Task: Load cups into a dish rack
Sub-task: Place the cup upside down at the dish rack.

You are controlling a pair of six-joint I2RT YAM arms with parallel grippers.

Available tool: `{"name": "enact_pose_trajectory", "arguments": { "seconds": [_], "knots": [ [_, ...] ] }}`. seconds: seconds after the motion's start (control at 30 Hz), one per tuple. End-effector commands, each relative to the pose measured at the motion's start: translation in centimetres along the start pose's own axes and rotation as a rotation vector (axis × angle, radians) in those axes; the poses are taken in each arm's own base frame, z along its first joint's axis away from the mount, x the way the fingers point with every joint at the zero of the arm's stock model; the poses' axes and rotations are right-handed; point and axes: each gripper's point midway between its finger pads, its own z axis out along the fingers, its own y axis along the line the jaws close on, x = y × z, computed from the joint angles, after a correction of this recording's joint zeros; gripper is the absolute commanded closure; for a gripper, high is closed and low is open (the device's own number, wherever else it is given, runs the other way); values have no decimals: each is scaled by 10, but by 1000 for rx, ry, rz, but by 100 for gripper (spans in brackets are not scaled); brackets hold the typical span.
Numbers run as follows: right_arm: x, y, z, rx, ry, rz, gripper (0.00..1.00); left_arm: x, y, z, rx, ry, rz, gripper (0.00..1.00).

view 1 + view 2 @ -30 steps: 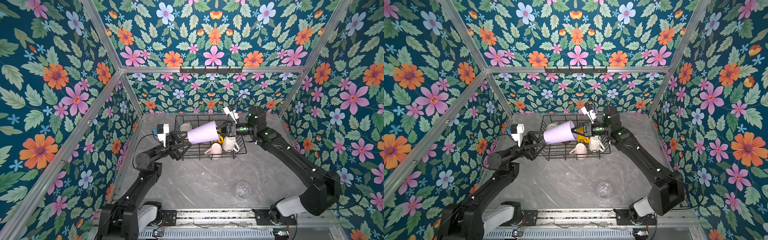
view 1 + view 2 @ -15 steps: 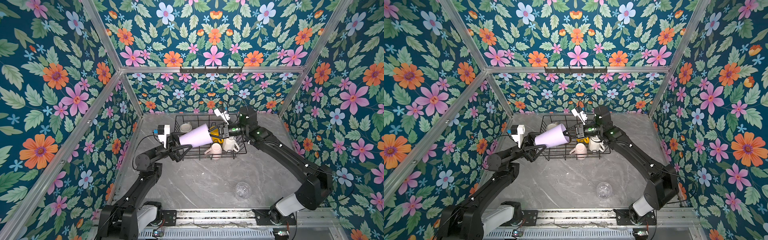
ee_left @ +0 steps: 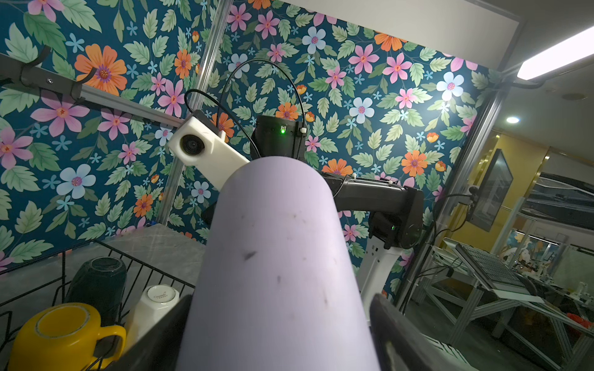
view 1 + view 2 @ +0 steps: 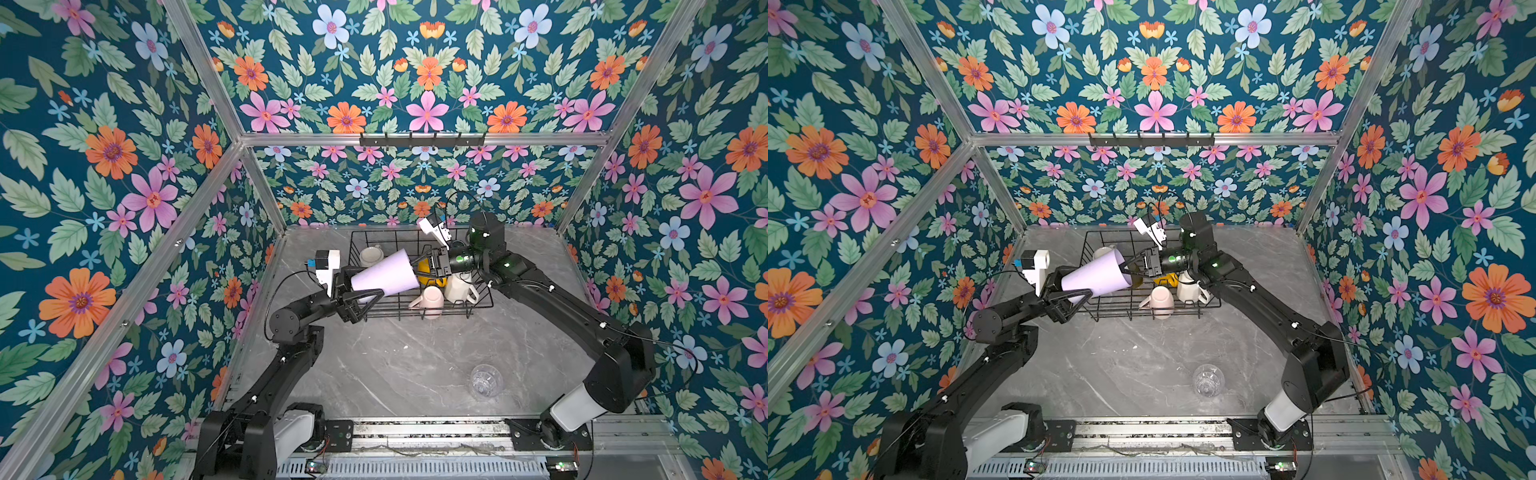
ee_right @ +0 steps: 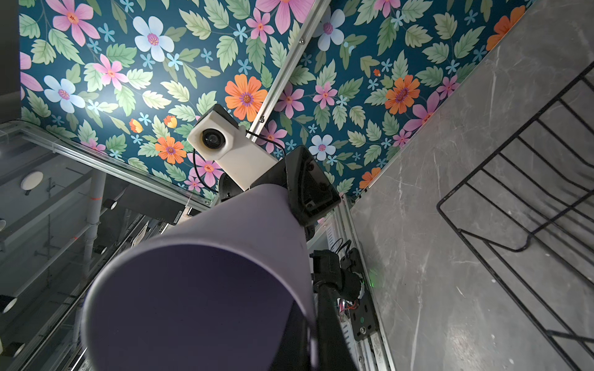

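A lilac tumbler hangs on its side over the left end of the black wire dish rack, in both top views. My right gripper is shut on its rim, one finger inside the mouth. My left gripper straddles the narrow base end, its fingers against the tumbler's sides. Inside the rack sit a yellow mug, a white mug, a dark green mug and a pale pink mug.
A clear glass stands alone on the grey marble table near the front. Another white mug sits at the rack's back left. Floral walls close in the sides and back.
The right arm has carried the lilac tumbler leftward, into the left gripper. The left gripper's fingers have closed in on the tumbler's base end.
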Motion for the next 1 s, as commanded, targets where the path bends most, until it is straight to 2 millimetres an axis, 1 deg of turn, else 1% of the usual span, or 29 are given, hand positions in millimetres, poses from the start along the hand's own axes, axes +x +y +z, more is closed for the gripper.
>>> {"name": "enact_pose_trajectory", "arguments": {
  "seconds": [0.0,0.1,0.27,0.33,0.37,0.4,0.43,0.5,0.6,0.63,0.7,0.73,0.8,0.87,0.97],
  "knots": [
    [-7,7,0,-15,-18,-40,100,-4,-10,1,32,3,41,26],
    [-7,6,0,-13,-18,-39,100,-5,-11,1,35,3,45,37],
    [-8,5,-1,1,-24,-42,100,-7,-11,2,33,8,45,76],
    [-8,6,-2,10,-31,-45,97,-8,-9,3,25,8,44,91],
    [-8,7,-3,16,-34,-47,94,-8,-9,3,20,9,46,96],
    [-8,6,-4,27,-39,-49,90,-9,-8,3,13,11,47,98],
    [-9,6,-7,41,-46,-53,84,-9,-7,4,6,13,50,100],
    [-12,4,-14,72,-70,-57,73,-10,-5,4,-14,17,58,100],
    [-16,-3,-34,122,-124,-50,53,-12,4,5,-77,31,76,100],
    [-18,-8,-43,150,-150,-43,46,-12,11,5,-121,44,71,100],
    [-19,-20,-62,224,-207,-29,38,-11,29,2,-236,72,79,100],
    [-19,-28,-74,280,-240,-21,34,-12,42,-2,-325,90,87,100],
    [-16,-44,-95,408,-291,-23,27,-11,61,-10,-467,137,87,100],
    [-10,-57,-115,555,-332,-39,16,-13,72,-17,-563,174,82,100],
    [-2,-67,-140,707,-391,-75,8,-14,86,-27,-684,225,67,100]
  ]
}}
